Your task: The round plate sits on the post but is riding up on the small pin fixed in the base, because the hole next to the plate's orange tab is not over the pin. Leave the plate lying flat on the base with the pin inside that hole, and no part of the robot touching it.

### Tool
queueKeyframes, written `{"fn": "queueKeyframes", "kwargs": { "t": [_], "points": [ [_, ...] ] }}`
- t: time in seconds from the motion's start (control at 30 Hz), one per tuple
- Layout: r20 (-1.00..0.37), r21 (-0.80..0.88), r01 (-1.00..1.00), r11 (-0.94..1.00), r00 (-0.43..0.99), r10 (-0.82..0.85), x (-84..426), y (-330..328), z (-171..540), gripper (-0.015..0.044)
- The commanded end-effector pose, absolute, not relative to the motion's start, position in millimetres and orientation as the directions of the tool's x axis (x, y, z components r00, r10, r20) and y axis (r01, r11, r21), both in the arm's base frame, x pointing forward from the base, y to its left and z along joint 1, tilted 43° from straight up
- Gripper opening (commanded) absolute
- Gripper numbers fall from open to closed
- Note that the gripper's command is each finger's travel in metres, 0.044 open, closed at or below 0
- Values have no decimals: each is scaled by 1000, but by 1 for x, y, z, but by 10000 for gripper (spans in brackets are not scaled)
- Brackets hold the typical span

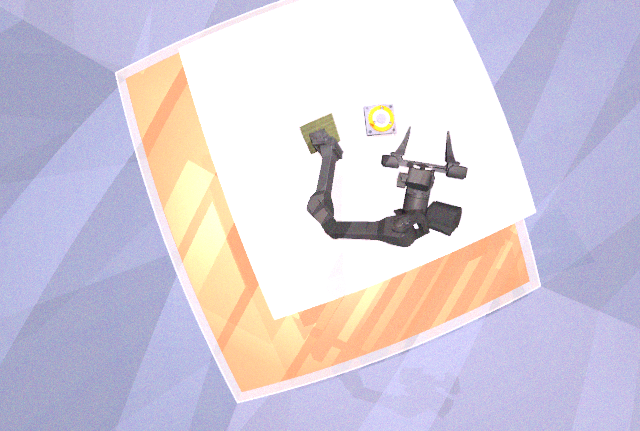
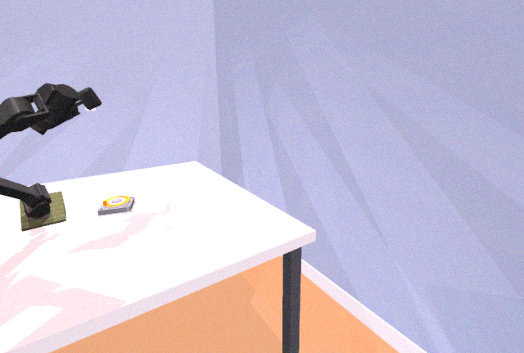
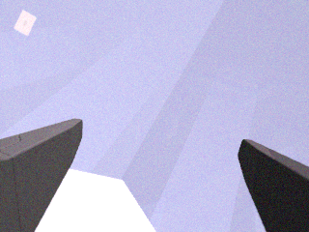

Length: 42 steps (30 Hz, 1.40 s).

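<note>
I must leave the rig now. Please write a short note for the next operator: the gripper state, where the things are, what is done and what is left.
Gripper: open wide, empty, high above the table, aimed at the wall, not at the work.
Round plate: on its square base on the white table, apart from the arm. The pin and hole are too small to tell.
Done: nothing visible.
Left: bring the gripper down, turn the plate until it drops flat, then withdraw.

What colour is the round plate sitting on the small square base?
Yellow, with an orange patch on its rim, around a pale grey centre; the round plate shows best in the top view.
</note>
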<state>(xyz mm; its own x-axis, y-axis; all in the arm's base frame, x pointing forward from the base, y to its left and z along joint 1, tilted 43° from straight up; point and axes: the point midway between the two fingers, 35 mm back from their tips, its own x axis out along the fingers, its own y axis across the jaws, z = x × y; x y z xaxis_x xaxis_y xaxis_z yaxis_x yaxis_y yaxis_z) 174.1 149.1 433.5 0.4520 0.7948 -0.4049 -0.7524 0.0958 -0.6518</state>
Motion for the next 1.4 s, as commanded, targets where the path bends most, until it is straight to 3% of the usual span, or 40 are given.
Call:
{"fn": "queueKeyframes", "kwargs": {
  "t": [0.0,0.1,0.23,0.33,0.47,0.6,0.77,0.9,1.37],
  "points": [
    [-417,-635,-765,105,454,788,177,149,430,374],
    [-584,-393,-881,262,460,669,213,146,377,295],
    [-770,-154,-858,490,415,485,241,137,309,190],
    [-850,-74,-791,607,369,377,249,131,274,111],
    [-973,-73,-516,853,223,51,252,108,192,6],
    [-979,-188,-349,918,144,-145,246,91,154,0],
    [-831,-556,-48,829,45,-555,226,48,99,0],
    [-743,-667,29,744,47,-668,220,33,90,0],
    [-735,-675,35,737,49,-676,222,20,80,0]
  ]
}}
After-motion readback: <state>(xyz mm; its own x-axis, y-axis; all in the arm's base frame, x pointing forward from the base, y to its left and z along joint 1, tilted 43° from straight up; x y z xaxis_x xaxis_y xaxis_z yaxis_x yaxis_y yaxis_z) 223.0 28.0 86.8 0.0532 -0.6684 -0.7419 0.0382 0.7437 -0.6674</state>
